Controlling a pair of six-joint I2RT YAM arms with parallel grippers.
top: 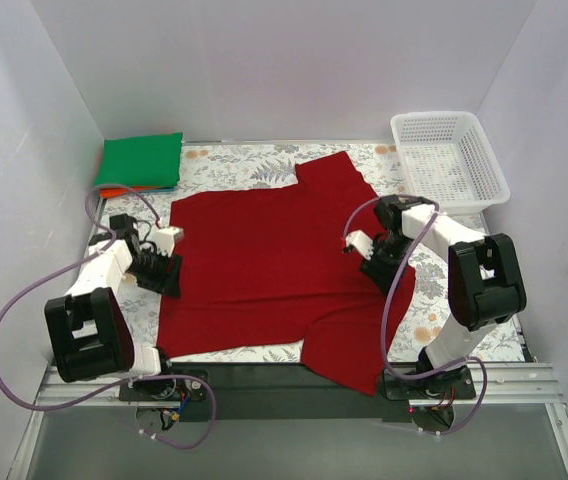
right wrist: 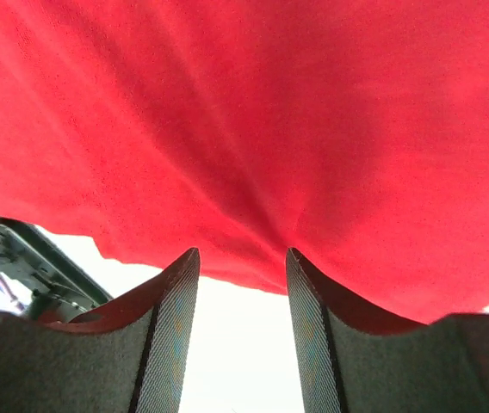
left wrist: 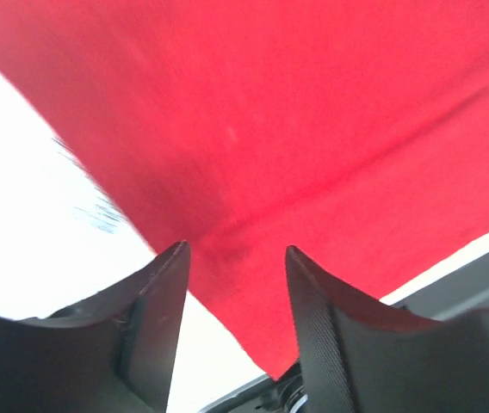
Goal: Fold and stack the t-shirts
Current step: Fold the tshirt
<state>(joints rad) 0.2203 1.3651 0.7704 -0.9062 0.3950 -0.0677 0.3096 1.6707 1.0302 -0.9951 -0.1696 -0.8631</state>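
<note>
A dark red t-shirt (top: 264,260) lies spread flat in the middle of the table, one sleeve toward the back and one hanging over the front rail. My left gripper (top: 169,275) is at the shirt's left edge. In the left wrist view it (left wrist: 236,254) is open, with the red cloth's (left wrist: 296,138) edge lying between the fingertips. My right gripper (top: 374,265) is at the shirt's right edge. In the right wrist view it (right wrist: 242,255) is open, with the cloth's (right wrist: 253,129) edge just at the tips. A folded green t-shirt (top: 142,160) lies on an orange one (top: 114,191) at the back left.
A white lattice basket (top: 449,160) stands at the back right corner, with nothing in it. The table has a floral cover (top: 244,165). White walls close in the left, back and right sides. A black rail (top: 264,378) runs along the front.
</note>
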